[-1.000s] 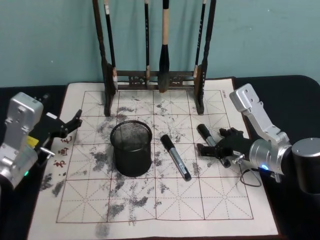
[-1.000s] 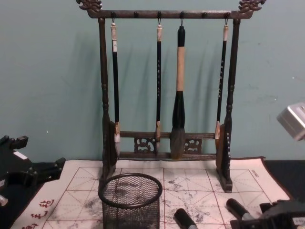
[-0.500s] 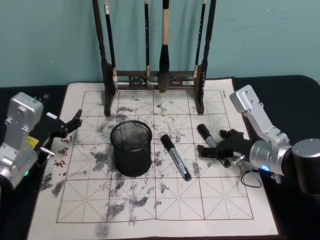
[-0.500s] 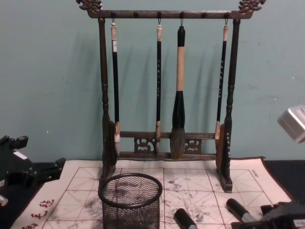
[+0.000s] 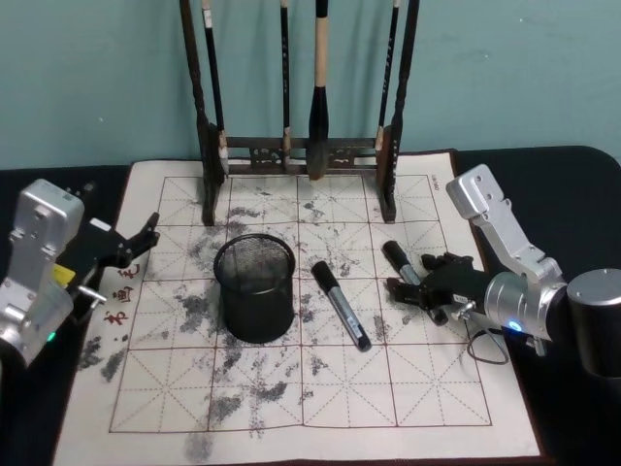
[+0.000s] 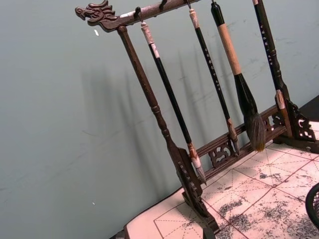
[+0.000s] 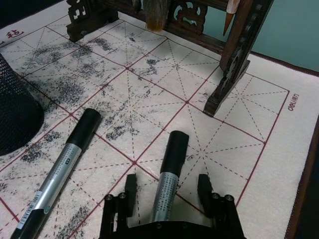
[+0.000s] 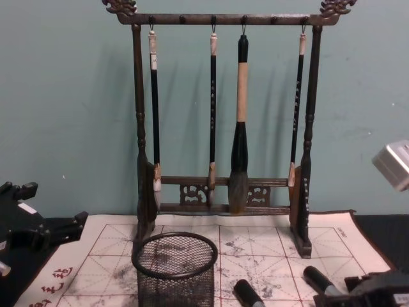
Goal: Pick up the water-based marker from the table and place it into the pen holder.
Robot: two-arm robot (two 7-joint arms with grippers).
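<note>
Here's the right gripper (image 7: pixel 167 185), low over the right side of the white, red-gridded, ink-smudged felt mat (image 5: pixel 291 388). Its jaws are spread wide and straddle the water-based marker (image 7: pixel 169 167), the one with a black cap and silvery-grey barrel. A finger sits on each side of the barrel, and neither one touches it. The marker lies flat on the mat, cap pointing to the far side, just near of the right foot of the tall dark wooden brush rack (image 5: pixel 301 150).

A second marker (image 5: pixel 340 306) of the same kind lies to its left. Further left stands the pen holder (image 5: pixel 255 316), a round black wire-mesh cup, upright and apparently empty.

The left gripper (image 5: pixel 136 243) is parked at the left edge of the mat, fingers apart and holding nothing.

I judge this to be the grasp step: approach finished, pinch not yet made. The next move calls for squeezing squarely across the barrel and lifting clear. Then comes the carry to the left, over the second marker, to the cup's rim. The marker should be tipped upright there so it drops in and doesn't catch the mesh.

Against a second ago, very little differs. The right gripper has settled a touch lower and nudged slightly. Both markers and the cup lie exactly where they were.
</note>
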